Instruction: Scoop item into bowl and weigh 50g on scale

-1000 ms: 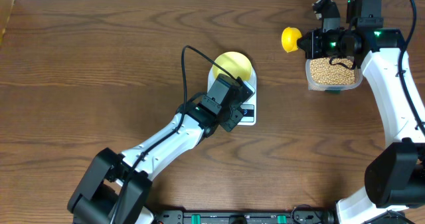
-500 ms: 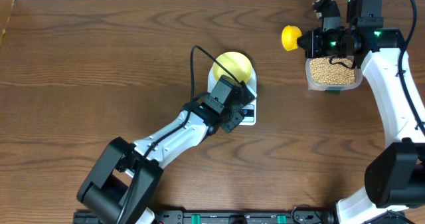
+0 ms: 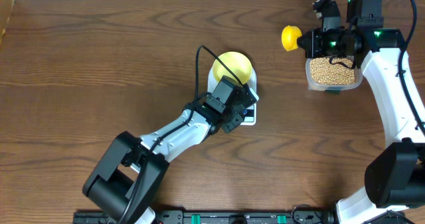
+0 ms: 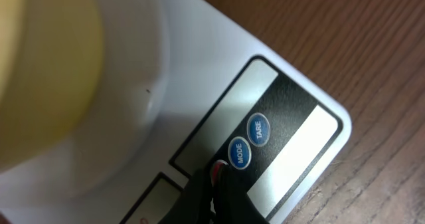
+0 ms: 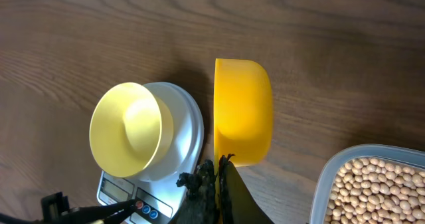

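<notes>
The white scale (image 3: pixel 250 119) stands mid-table with the pale yellow bowl (image 3: pixel 232 66) on its platform; the bowl looks empty in the right wrist view (image 5: pixel 126 127). My left gripper (image 3: pixel 244 109) is shut, its tip (image 4: pixel 218 171) touching the scale (image 4: pixel 199 58) at a red button just left of the MODE button (image 4: pixel 239 153). My right gripper (image 5: pixel 219 167) is shut on the handle of a yellow scoop (image 5: pixel 242 111) and holds it above the table, left of the clear container of tan beans (image 3: pixel 332 71). The scoop (image 3: pixel 290 38) looks empty.
The TARE button (image 4: pixel 258 129) sits right of MODE. The bean container (image 5: pixel 382 187) stands at the back right, under my right arm. Bare wooden table lies between the scale (image 5: pixel 123 187) and the container. The left arm's cable arches over the bowl.
My left arm has moved a little further down, bringing its shut tip onto the scale's button panel. The right arm and scoop have not moved.
</notes>
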`<state>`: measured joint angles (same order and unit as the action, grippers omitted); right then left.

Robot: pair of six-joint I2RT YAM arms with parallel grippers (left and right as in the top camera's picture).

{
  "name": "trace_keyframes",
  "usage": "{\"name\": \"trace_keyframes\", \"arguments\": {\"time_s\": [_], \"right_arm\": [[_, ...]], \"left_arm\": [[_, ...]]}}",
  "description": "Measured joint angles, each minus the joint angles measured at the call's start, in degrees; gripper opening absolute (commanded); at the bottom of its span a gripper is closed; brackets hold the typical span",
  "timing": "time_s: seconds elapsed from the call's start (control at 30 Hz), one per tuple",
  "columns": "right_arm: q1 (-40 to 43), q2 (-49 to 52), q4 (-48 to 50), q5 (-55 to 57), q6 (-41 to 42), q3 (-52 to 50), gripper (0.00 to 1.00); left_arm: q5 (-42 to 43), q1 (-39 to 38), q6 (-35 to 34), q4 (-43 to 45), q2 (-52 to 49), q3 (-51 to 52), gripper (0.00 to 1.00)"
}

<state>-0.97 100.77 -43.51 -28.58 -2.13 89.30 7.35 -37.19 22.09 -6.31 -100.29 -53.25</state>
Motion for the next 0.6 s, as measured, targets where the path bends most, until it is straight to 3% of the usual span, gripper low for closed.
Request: {"name": "trace_keyframes", "arguments": {"time_s": [0.6], "right_arm": [[0.00,0.00,0.00,0.00,-0.02,0.00,0.01]], "left_arm": [[1.33,0.00,0.48,1.18,-1.31,0.00,0.08]]}}
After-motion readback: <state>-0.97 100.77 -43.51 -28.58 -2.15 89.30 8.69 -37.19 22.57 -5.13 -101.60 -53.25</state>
